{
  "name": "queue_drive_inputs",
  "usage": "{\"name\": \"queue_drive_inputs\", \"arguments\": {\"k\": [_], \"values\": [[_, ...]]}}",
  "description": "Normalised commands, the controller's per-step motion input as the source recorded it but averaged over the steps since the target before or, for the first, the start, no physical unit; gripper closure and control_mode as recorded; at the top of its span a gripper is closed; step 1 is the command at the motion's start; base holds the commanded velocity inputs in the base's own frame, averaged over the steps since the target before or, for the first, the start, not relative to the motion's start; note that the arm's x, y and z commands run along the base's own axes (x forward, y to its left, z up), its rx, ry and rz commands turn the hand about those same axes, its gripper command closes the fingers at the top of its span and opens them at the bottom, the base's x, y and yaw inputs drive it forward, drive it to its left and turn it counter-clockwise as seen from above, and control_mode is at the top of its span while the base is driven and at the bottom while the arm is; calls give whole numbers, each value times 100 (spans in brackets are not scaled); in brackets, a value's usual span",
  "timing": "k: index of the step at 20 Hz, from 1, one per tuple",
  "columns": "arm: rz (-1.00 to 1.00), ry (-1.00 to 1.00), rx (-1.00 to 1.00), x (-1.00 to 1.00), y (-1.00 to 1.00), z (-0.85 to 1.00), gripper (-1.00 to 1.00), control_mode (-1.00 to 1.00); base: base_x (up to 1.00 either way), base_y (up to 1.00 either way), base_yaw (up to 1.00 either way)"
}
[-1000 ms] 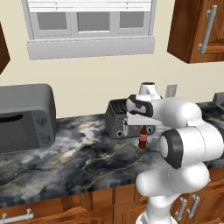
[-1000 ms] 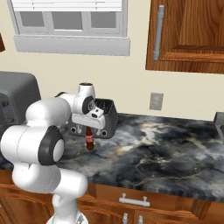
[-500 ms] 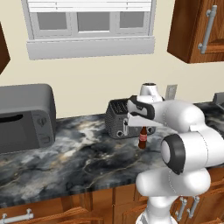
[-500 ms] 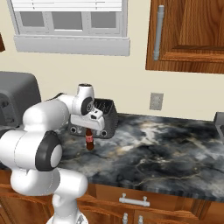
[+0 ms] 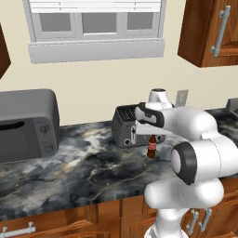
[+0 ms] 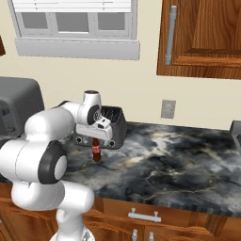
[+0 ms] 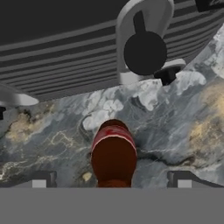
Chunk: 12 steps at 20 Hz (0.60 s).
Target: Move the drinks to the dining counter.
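Small slim brown bottle with red label (image 5: 151,146) standing upright on black-grey marbled stone counter (image 5: 93,172), just in front of dark grey ribbed toaster (image 5: 126,131). End effector (image 7: 112,180) hanging directly over bottle, fingers spread wide, straddling it, gripping nothing. Bottle looking light, rigid, smooth, likely slippery and tippy; best clamping around body at label, below narrow neck.

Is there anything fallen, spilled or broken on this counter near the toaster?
Nothing stands out. The small brown bottle stands upright on the marbled counter in front of the toaster, with the open gripper above it. No spill shows.
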Motion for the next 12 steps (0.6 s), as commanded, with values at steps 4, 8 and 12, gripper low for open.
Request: {"name": "queue_drive_inputs", "arguments": {"k": [4,8,12], "values": [[0,0,0,9,0,0,-100,-100,0,0,0],[0,0,0,0,0,0,-100,-100,0,0,0],[0,0,0,0,0,0,-100,-100,0,0,0]]}}
